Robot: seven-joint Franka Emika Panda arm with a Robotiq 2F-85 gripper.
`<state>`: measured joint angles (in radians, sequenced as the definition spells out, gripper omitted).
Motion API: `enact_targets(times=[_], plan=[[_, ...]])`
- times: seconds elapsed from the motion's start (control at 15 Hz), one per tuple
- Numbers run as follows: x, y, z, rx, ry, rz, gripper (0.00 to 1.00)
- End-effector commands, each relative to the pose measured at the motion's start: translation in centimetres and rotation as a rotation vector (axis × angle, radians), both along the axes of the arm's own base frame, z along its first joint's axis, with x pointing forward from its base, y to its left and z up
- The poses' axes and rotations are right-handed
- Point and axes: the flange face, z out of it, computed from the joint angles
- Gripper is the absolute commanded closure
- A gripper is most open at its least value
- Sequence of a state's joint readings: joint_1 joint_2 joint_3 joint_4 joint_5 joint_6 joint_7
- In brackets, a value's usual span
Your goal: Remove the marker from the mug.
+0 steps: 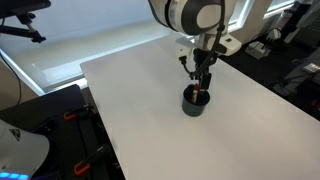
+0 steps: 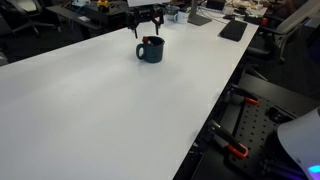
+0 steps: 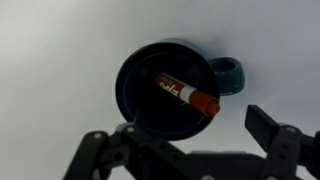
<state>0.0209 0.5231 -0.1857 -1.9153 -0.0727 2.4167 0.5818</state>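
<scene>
Inside the mug, the marker lies half-shadowed beneath the open, empty pincer.

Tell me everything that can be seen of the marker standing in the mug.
The marker is a short reddish-orange pen with a white label on its barrel, and it looks like plastic. It lies slanted inside the dark mug. Its plain red end rests at the rim on the handle side, and the other end is down inside. Only the mug touches it. The open claw hangs above, apart from it.
</scene>
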Motion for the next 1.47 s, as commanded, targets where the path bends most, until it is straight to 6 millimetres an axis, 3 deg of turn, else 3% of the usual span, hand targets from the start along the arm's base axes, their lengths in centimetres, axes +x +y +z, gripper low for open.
enact_targets(times=[0.0, 0.93, 1.0, 1.13, 1.4], plan=[[0.0, 0.0, 0.0, 0.0, 0.0, 0.0, 0.0], [-0.4, 1.0, 0.1, -0.004, 0.007, 0.009, 0.0], [-0.4, 1.0, 0.0, -0.004, 0.009, 0.006, 0.25], [-0.5, 1.0, 0.0, -0.005, 0.01, 0.006, 0.32], [-0.5, 0.9, -0.1, -0.006, 0.009, 0.006, 0.65]])
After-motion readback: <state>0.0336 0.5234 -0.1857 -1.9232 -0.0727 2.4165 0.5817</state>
